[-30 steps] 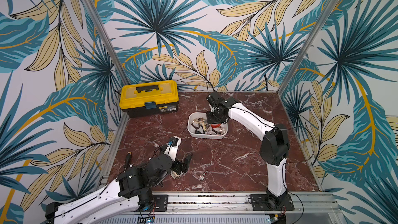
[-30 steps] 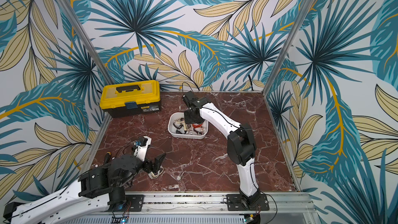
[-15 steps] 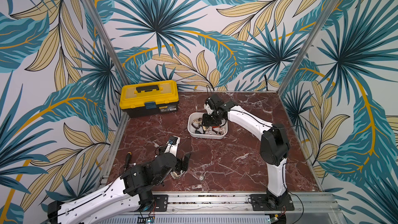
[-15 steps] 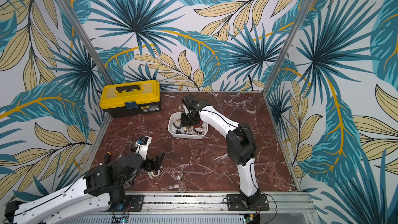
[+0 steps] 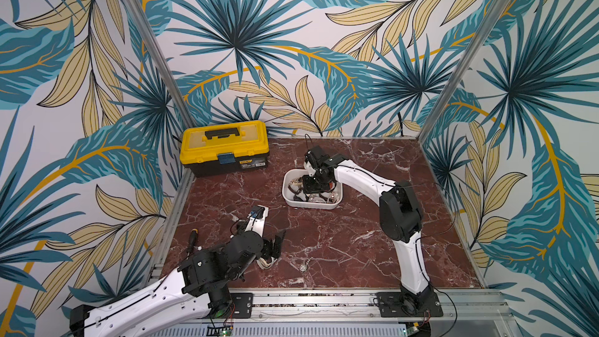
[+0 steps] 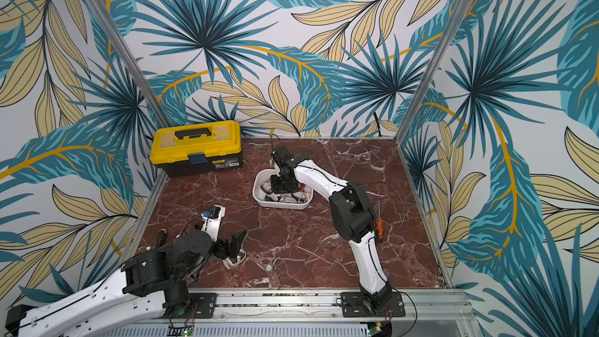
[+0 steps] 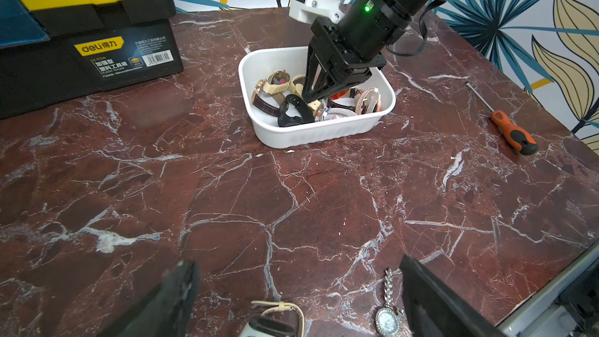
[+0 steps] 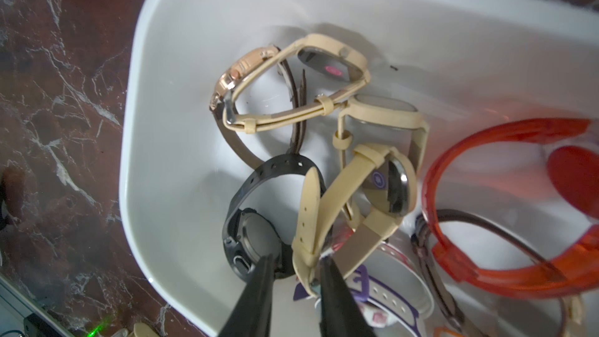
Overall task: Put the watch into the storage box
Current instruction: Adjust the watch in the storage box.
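In both top views my left gripper hangs well above the marble table in the lower left of the frame, jaws spread wide and empty. A cream-strapped watch lies on the stone right under it, and a silver watch lies a little to the right. The storage box sits near frame centre, to the lower right of the yellow toolbox, and my right gripper reaches down into it. In a top view an orange screwdriver lies right of my right arm. From my left wrist, my fingers stand far apart at the bottom edge. The cream-strapped watch is between them, cut off by the frame, and the silver watch is just beside the right-hand finger. The storage box is at upper centre, holding several watches. From my right wrist, the box wall fills the frame. My jaws stand narrow at bottom centre, around the strap end of a beige watch, beside a black watch. One finger meets the strap and a sliver of gap shows on the other side. I cannot tell whether I have it pinched.
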